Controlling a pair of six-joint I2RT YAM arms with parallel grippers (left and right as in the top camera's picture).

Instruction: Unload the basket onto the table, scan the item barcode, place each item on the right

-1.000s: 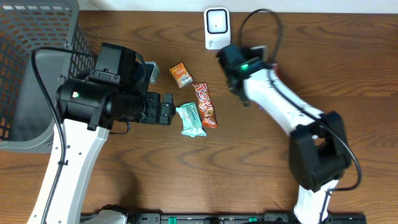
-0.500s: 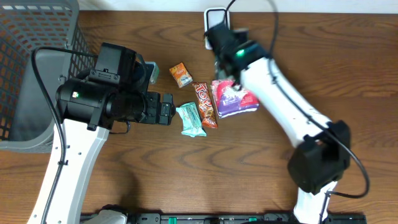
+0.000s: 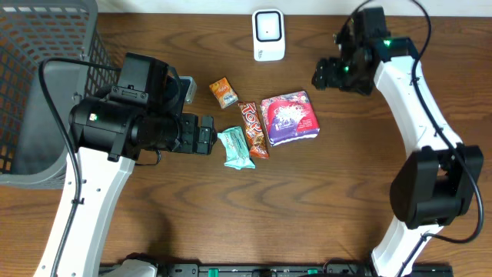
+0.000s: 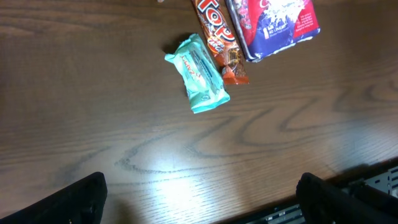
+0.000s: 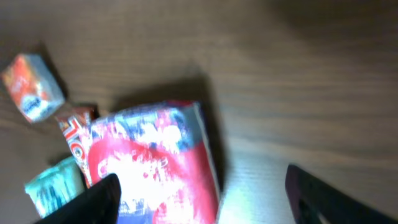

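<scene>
While the red-and-purple plastic snack packet [image 3: 289, 119] lay flat on the brown wooden table [image 3: 346, 192], just beside an orange-brown candy bar [image 3: 253, 129] and below the white box-shaped barcode scanner [image 3: 267, 35], nothing held it. Right gripper [image 3: 321, 76] hung to its upper right, jaws spread and empty; left gripper [image 3: 207, 135] likewise wide, empty. Judgement: packet not at scanner; pick-up and presenting apparently remained.

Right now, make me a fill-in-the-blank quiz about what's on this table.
The wire basket stands on the robot's ____ side. The candy bar lies ____ the teal packet and the purple pouch. The right gripper holds nothing; its jaws stand ____.
Missing words: left; between; open.
</scene>
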